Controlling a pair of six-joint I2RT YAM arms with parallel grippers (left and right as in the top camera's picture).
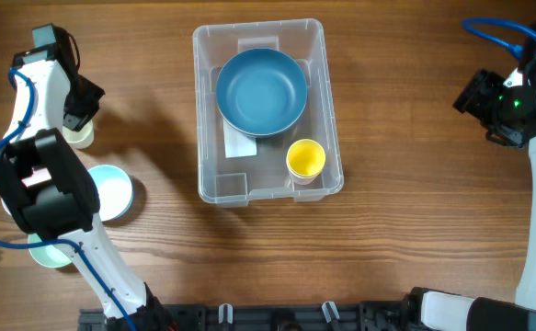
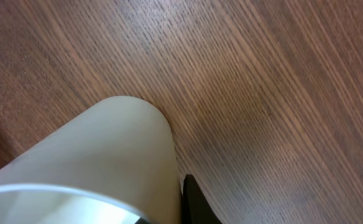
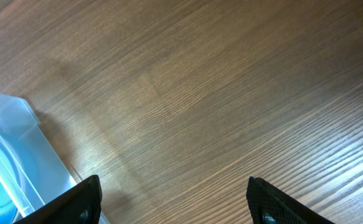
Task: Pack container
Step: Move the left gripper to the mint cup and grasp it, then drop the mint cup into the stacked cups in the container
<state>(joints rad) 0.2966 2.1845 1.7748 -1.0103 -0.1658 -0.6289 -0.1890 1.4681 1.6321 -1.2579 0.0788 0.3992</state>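
Note:
The clear plastic container [image 1: 198, 110] stands at the table's middle. It holds a blue bowl [image 1: 261, 90] and a yellow cup [image 1: 305, 158]. My left gripper [image 1: 78, 115] is at the far left, over a cream cup [image 1: 83, 138]. In the left wrist view the cream cup [image 2: 100, 155] fills the lower left, and one black finger presses on its outer wall [image 2: 185, 190]. The other finger is hidden by the cup. My right gripper [image 1: 473, 95] is at the far right, open and empty [image 3: 175, 190] above bare wood. The container's corner [image 3: 10, 149] shows at its left.
A light blue cup [image 1: 113, 191] and a mint cup [image 1: 45, 252] sit at the left, partly under the left arm. The right arm's blue cable [image 1: 497, 26] loops at the top right.

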